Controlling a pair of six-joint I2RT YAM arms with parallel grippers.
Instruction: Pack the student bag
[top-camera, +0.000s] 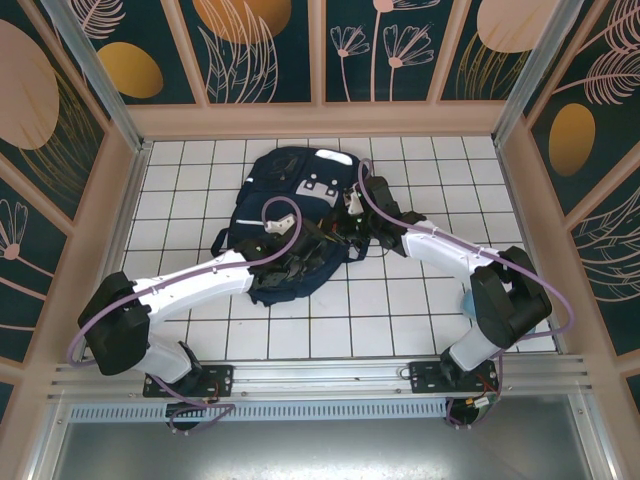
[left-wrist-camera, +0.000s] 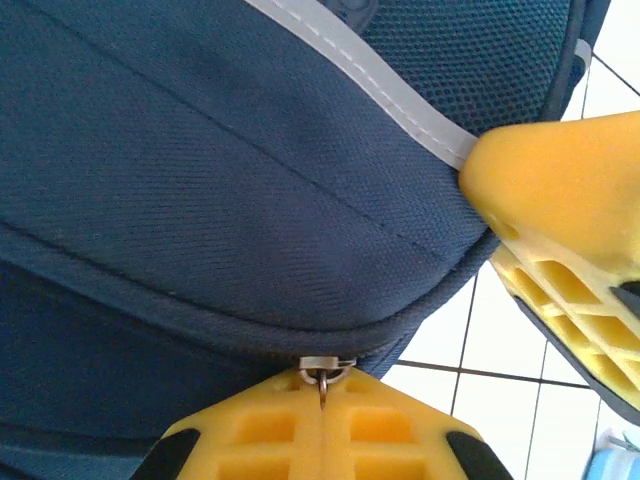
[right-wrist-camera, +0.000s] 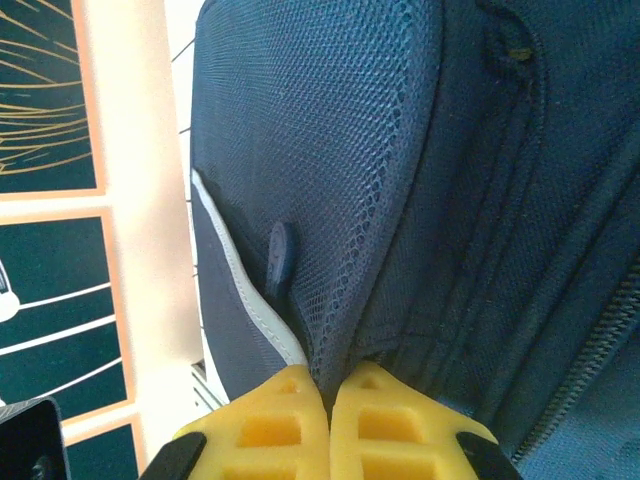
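Student bag (top-camera: 300, 200) flat on white desk (top-camera: 400, 310), mid and a bit to far side, w/ left end effector (left-wrist-camera: 323, 385) pinched tight on its small metal zip pull (left-wrist-camera: 324, 366) & right end effector (right-wrist-camera: 328, 385), just right of it, clamped on bag's mesh side (right-wrist-camera: 340, 200).

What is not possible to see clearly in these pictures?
- Top view: the student bag opening, under left arm and right arm.
- Left wrist view: the zipper track by the zipper pull in the left gripper; a fabric fold hides it.
- Same view: a pale blue thing, cut off at the corner.
- Right wrist view: which bag layer the right gripper pinches; its fingers cover it.
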